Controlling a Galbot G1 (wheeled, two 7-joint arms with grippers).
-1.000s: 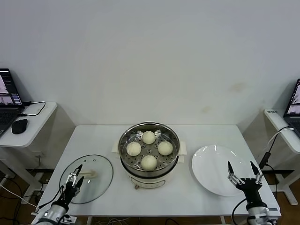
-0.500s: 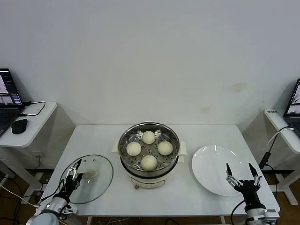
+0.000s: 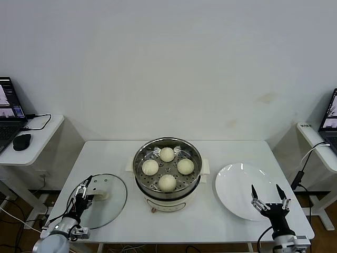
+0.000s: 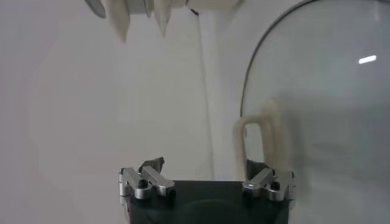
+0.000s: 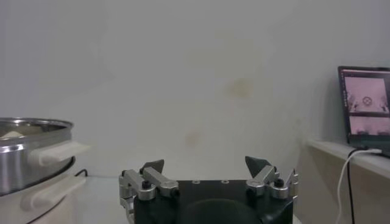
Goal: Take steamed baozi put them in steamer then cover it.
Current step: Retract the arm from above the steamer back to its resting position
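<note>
The steamer point(image 3: 167, 196), a shiny steel pot on a cream-white base, stands at the table's middle. Four steamed baozi lie on its perforated tray: point(image 3: 167, 154), point(image 3: 150, 167), point(image 3: 185, 166), point(image 3: 167, 182). The cover point(image 3: 108, 208), a clear glass lid, lies flat on the table to the left, with its cream handle point(image 3: 100, 196) up. My left gripper point(image 3: 84, 191) is open and low over the lid's left part, beside the handle. In the left wrist view the handle point(image 4: 268, 137) stands just ahead of one finger. My right gripper point(image 3: 266, 195) is open and empty over the white plate point(image 3: 237, 182).
The plate lies empty at the table's right. The steamer's side and handle show in the right wrist view point(image 5: 33, 152). Side desks stand off both ends, with a laptop point(image 3: 8, 113) and mouse point(image 3: 21, 141) at the left and a laptop point(image 5: 365, 100) at the right.
Both arms have moved a little at about the same height. The left gripper has edged closer to the lid's handle and the right gripper slightly leftward. Baozi, steamer and lid have not moved.
</note>
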